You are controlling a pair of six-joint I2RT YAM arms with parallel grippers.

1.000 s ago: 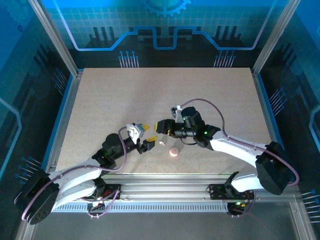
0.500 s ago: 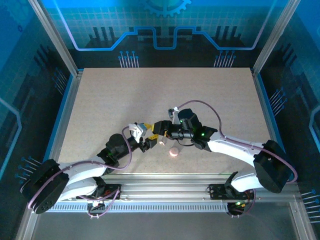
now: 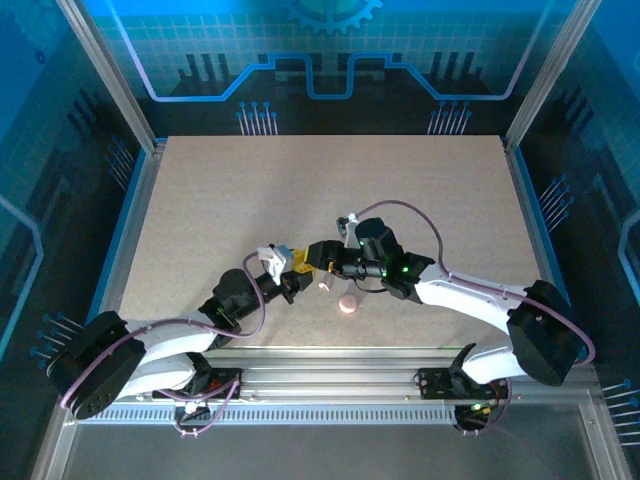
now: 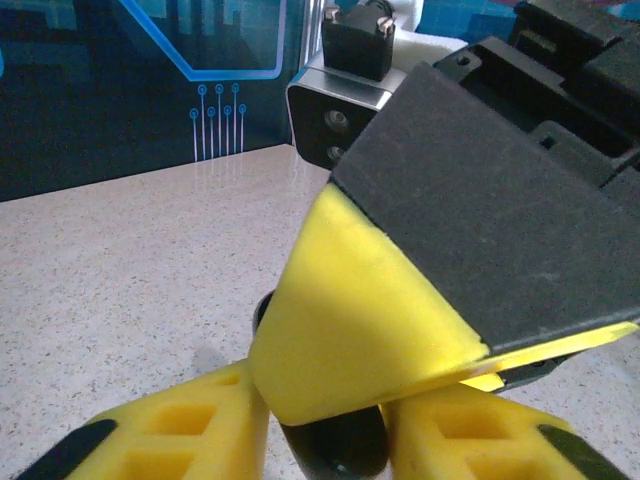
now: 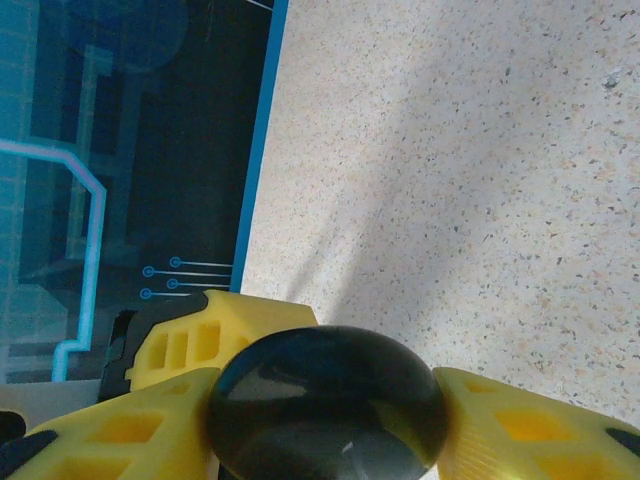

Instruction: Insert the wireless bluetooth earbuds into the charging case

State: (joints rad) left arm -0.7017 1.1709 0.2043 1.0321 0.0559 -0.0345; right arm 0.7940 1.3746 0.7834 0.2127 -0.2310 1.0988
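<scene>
Right wrist: right gripper (image 5: 325, 440) clamped on the round black charging case (image 5: 325, 395). Left wrist: left gripper (image 4: 330, 440) has a dark piece (image 4: 330, 458) between its fingers, partly hidden; I cannot tell if it is gripped. Top external: I see a pale earbud (image 3: 324, 285) on the table (image 3: 200, 200), just beside both grippers, near a pink case (image 3: 347, 304).
</scene>
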